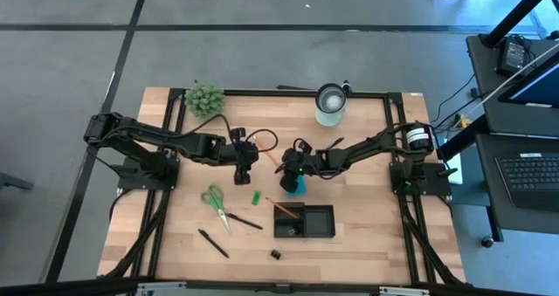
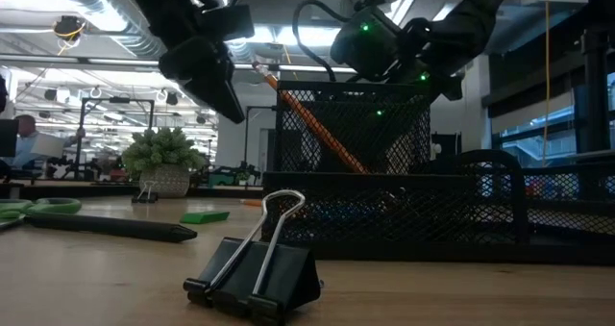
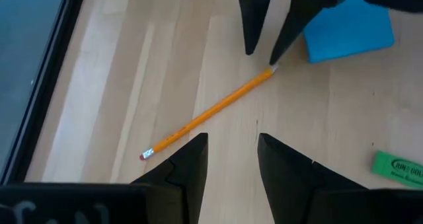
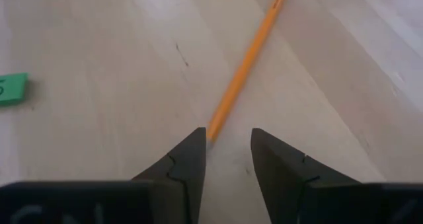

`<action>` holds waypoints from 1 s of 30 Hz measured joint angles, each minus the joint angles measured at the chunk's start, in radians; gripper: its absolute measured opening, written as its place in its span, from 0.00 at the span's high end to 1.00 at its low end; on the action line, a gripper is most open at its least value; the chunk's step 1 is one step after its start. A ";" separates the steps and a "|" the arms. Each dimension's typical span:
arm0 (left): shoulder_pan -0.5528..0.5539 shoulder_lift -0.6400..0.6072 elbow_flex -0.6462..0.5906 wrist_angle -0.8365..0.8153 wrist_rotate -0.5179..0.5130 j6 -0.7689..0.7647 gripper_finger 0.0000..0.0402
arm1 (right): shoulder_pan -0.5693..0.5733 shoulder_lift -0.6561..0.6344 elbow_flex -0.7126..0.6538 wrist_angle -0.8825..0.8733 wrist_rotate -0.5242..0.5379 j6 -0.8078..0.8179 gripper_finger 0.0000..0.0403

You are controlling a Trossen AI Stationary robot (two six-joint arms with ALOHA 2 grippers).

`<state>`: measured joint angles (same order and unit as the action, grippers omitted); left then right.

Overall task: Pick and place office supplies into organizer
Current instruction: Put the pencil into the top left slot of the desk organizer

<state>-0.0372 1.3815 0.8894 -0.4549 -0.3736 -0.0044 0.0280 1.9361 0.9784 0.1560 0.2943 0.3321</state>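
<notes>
High view: wooden desk (image 1: 175, 244) w/ black frame. Low black mesh organizer tray (image 1: 306, 220) sits near-centre; one thin orange pencil (image 1: 284, 210) leans in its left compartment. Left claw (image 1: 244, 169) hangs left of centre, right claw (image 1: 292, 167) just right of it, over the blue square note pad (image 1: 295, 188). A second orange pencil (image 1: 272, 161) lies on the desk between the two claws. Still loose: green-handled scissors (image 1: 215, 202), small green block (image 1: 255, 196), two black pens (image 1: 213, 243), black binder clip (image 1: 276, 255).

Low view: binder clip nearest the camera, organizer behind it w/ pencil slanting up out of it; both arms hang above.

Left wrist view: left claw fingers apart, empty, straddling air above the loose pencil's eraser half. Right claw's fingers, also apart, come down at the pencil's tip, beside the blue pad.

Right wrist view: right claw fingers apart, nothing held, pencil end just ahead of the gap.

Progress est.: one item in, most left out. Loose pencil looks like the current target.
</notes>
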 joint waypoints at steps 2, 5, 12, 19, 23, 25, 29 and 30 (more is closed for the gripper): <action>0.000 0.000 0.000 -0.006 0.000 0.004 0.68 | 0.000 0.007 0.001 -0.001 -0.001 0.004 0.69; 0.000 0.000 0.000 -0.018 0.000 0.009 0.68 | 0.000 0.020 0.001 0.010 -0.009 0.004 0.69; 0.018 0.000 0.000 -0.021 0.000 0.018 0.68 | 0.001 0.035 0.001 0.012 -0.034 0.031 0.69; 0.042 0.000 0.000 -0.021 0.006 0.019 0.68 | -0.004 0.040 0.001 0.005 -0.034 0.003 0.69; 0.043 0.000 0.000 -0.021 0.007 0.026 0.68 | -0.020 0.062 0.003 0.010 -0.062 0.007 0.71; 0.043 0.000 0.000 -0.021 0.008 0.027 0.68 | -0.027 0.070 0.005 0.010 -0.088 0.026 0.73; 0.043 0.000 0.000 -0.021 0.008 0.027 0.68 | -0.036 0.073 0.005 0.008 -0.117 0.028 0.81; 0.043 0.000 0.000 -0.021 0.008 0.027 0.68 | -0.038 0.074 0.005 0.008 -0.116 0.025 0.83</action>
<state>0.0055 1.3819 0.8894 -0.4755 -0.3656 0.0226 -0.0099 2.0098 0.9829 0.1641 0.1780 0.3573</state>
